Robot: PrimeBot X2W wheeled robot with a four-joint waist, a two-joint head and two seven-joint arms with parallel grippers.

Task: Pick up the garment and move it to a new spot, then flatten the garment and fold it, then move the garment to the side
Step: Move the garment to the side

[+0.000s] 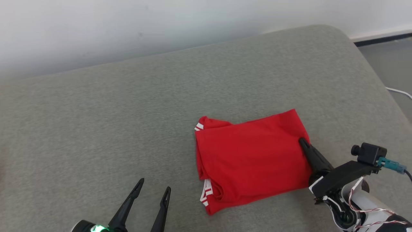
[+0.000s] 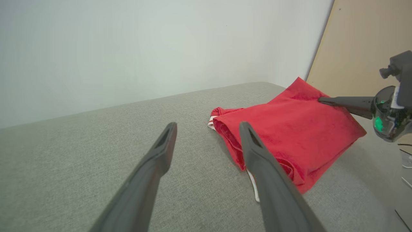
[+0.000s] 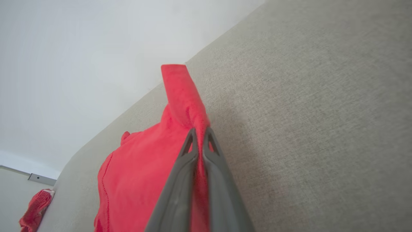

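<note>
The garment [image 1: 248, 154] is red with white-striped cuffs and lies folded into a rough rectangle on the grey cushion [image 1: 128, 122], right of centre. My right gripper [image 1: 303, 141] is shut on the garment's right edge; in the right wrist view its two fingers pinch a raised ridge of the red cloth [image 3: 185, 100] at the gripper tips [image 3: 200, 130]. The left gripper [image 1: 154, 187] stands open over bare cushion to the left of the garment, holding nothing. From the left wrist, the garment [image 2: 289, 135] lies just right of the open left gripper [image 2: 207, 127], with the right gripper [image 2: 322, 101] on its far edge.
A white wall [image 1: 128, 25] backs the cushion. The cushion's rounded right corner [image 1: 341, 35] drops to grey floor with a white cable [image 1: 399, 91]. A tan board [image 2: 363, 42] stands beyond the garment in the left wrist view. Another red cloth [image 3: 35, 206] lies on the floor.
</note>
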